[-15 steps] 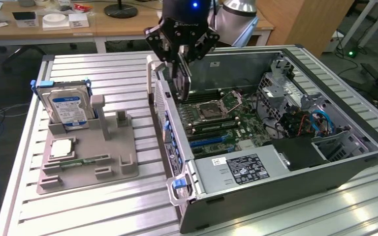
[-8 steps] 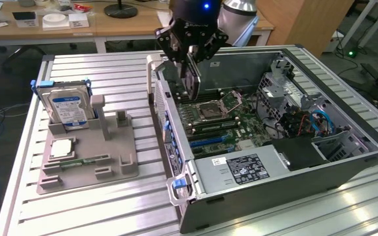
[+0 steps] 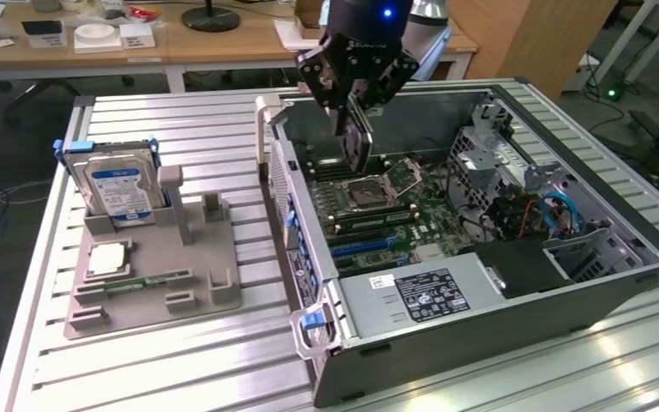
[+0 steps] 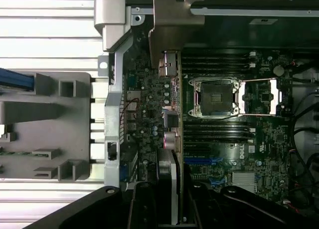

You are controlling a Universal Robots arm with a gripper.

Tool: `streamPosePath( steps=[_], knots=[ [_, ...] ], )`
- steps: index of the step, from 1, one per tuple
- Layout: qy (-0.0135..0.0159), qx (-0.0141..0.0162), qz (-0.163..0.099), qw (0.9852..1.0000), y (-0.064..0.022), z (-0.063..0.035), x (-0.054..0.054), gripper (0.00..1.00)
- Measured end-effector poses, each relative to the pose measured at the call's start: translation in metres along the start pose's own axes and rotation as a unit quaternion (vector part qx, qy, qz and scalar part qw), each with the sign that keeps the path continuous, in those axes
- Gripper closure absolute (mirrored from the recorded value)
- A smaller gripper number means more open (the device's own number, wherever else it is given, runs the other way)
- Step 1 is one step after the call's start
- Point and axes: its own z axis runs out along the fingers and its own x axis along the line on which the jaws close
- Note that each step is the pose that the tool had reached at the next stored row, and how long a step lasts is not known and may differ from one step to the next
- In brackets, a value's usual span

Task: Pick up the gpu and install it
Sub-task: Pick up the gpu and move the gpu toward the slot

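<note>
Above the open computer case (image 3: 479,343), toward its back wall, I see the hand (image 3: 353,103) clamped on the upper edge of the graphics card (image 3: 359,142). The card hangs upright, its lower end over the motherboard (image 3: 398,215) inside the case, close to the bare processor socket (image 3: 366,196). From the wrist view, the hand (image 4: 170,209) grips the card (image 4: 178,129) edge-on, with its pale metal bracket (image 4: 172,24) lying toward the case's rear wall. Beside the case, on the ribbed surface (image 3: 123,378), a grey tray (image 3: 147,275) carries an upright hard drive (image 3: 117,189).
</note>
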Motion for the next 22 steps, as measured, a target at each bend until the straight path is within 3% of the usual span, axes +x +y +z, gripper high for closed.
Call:
streamPosePath(
  steps=[9, 22],
  knots=[
    [-0.0005, 0.0, 0.0, 1.0, 0.0003, 0.0008, -0.025, 0.72],
    [-0.0015, 0.0, 0.0, 1.0, 0.0006, 0.0022, -0.053, 0.72]
  ],
)
